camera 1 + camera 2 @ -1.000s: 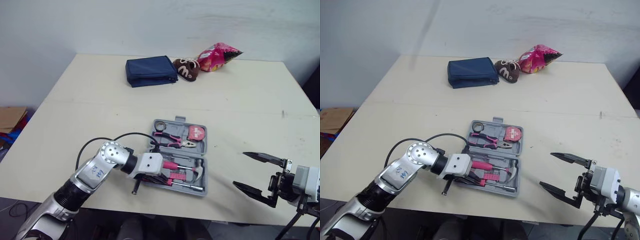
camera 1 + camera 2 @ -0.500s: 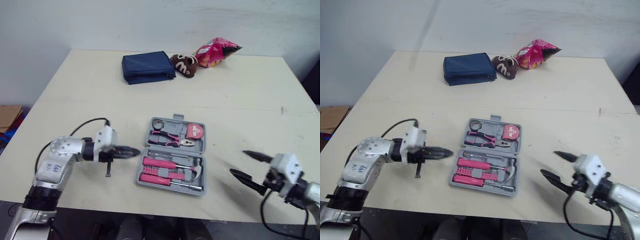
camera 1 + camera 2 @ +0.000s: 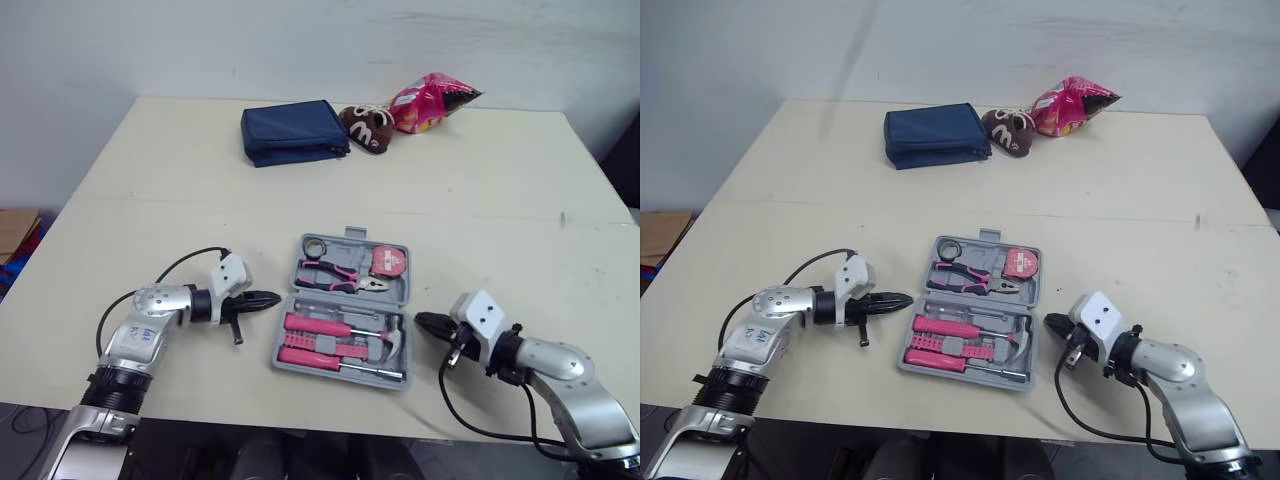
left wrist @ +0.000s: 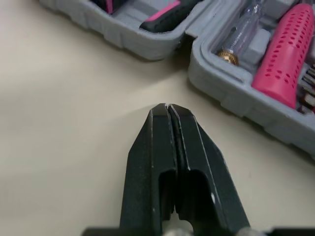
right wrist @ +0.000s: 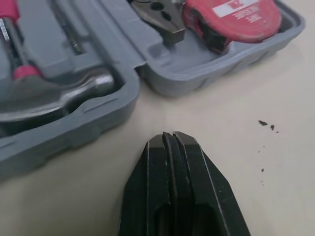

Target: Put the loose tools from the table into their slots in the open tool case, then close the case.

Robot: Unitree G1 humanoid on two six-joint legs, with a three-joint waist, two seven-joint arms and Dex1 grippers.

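We've got the open tool case [image 3: 340,372] near the counter's [image 3: 180,180] front edge. Our left pincer [image 3: 274,298] is pinched closed just off the case's left side, and the right pincer [image 3: 421,322] is closed too, just off its right.

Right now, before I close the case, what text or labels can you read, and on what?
"m": white letter, seemingly, on the brown pouch.
Label on the tape measure: white print, too blurred to read.
Print on the pink snack bag: too small to read.
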